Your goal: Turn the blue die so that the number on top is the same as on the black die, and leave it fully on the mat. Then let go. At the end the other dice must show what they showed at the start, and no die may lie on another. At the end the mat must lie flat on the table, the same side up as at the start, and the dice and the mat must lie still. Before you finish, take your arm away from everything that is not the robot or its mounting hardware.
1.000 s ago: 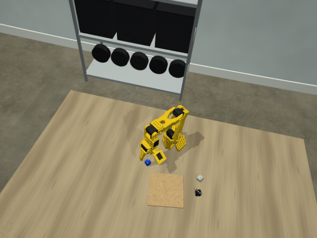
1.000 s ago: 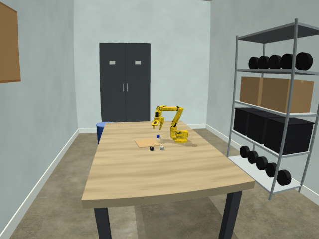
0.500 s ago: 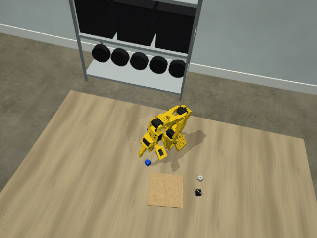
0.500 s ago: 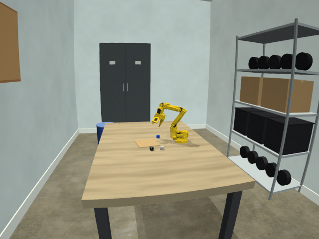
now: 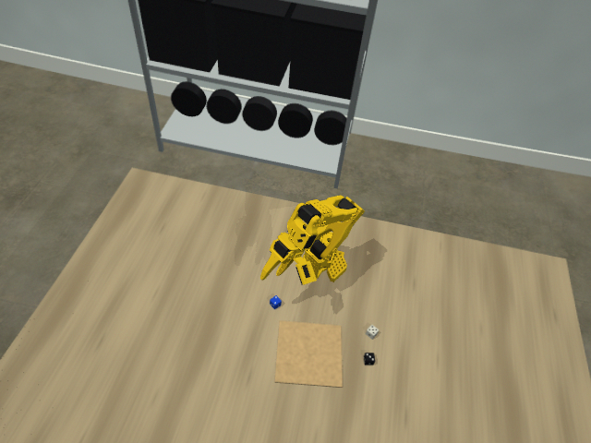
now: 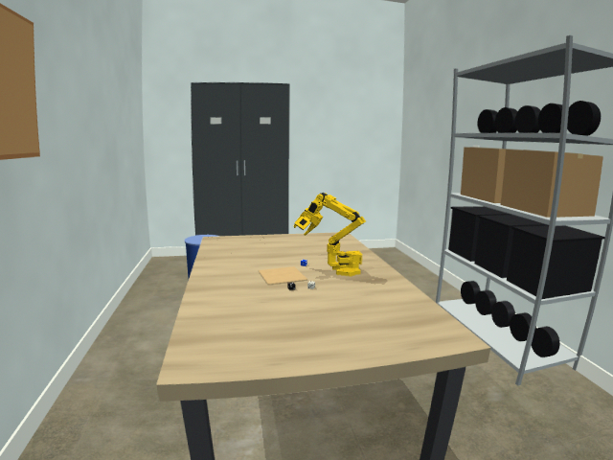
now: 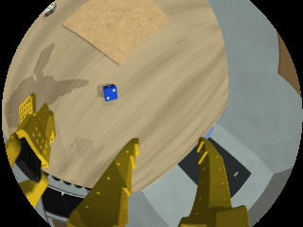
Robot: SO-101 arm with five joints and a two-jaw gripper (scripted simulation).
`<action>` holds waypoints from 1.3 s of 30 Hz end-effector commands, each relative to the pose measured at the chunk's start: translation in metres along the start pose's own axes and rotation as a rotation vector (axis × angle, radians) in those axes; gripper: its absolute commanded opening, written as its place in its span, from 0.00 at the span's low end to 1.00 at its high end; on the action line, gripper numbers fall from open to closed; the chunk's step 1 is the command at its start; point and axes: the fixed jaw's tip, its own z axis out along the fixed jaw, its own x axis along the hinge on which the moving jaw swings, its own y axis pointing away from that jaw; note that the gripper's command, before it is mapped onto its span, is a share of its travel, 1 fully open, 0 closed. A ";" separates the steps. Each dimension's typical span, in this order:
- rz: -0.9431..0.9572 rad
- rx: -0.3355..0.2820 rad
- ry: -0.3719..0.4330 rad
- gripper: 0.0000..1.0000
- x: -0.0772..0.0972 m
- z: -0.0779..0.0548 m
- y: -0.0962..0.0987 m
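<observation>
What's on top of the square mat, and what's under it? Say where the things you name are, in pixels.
Nothing sits on top of the mat (image 5: pixel 308 353) (image 6: pixel 282 274) (image 7: pixel 118 28) in the top view. Its underside is covered, so I cannot tell what is under it, beyond the table around it.

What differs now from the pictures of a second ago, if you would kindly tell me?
The tool has risen and drawn back toward the shelves. Nothing was taken hold of or let go. The blue die, white die, black die and mat stayed put.
</observation>
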 end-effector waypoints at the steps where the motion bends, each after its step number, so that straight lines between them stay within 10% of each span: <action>1: 0.010 0.083 0.001 0.28 0.001 -0.010 -0.009; 19: 0.101 0.062 -0.005 0.28 -0.001 -0.009 -0.010; 39: 0.620 -0.060 0.003 0.28 -0.010 -0.002 -0.014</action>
